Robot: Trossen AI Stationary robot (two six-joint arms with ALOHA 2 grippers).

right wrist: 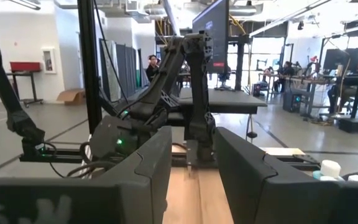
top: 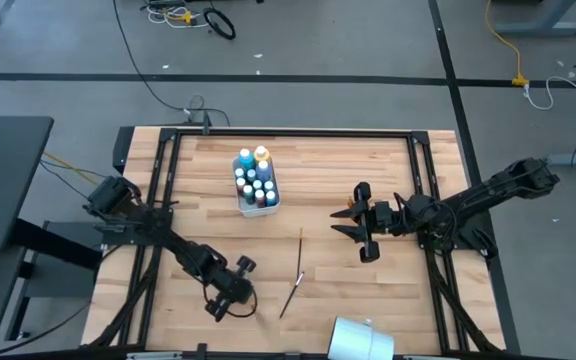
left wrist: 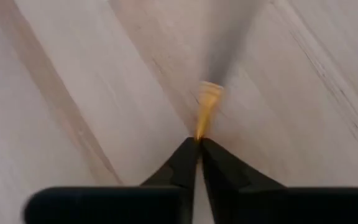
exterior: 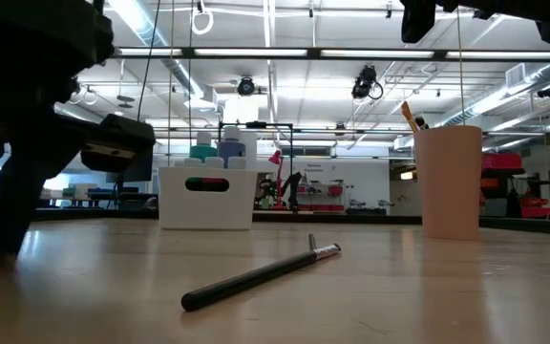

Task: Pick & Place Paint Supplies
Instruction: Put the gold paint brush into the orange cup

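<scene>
The thin yellowish sliver (left wrist: 205,112) between the left gripper's (left wrist: 199,142) closed dark fingertips blurs beyond identification, the white cylindrical cup (top: 361,340) is cut off by the high view's bottom edge, and the white plastic caddy's (exterior: 206,198) wall partly hides the small paint bottles.

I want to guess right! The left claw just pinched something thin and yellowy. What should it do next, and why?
Probably lift straight up a little. The left gripper is low at the table, its fingers pinched on what looks like a brush lying flat. Raising it first would free the brush for carrying to the cup. The right gripper waits, open.
</scene>
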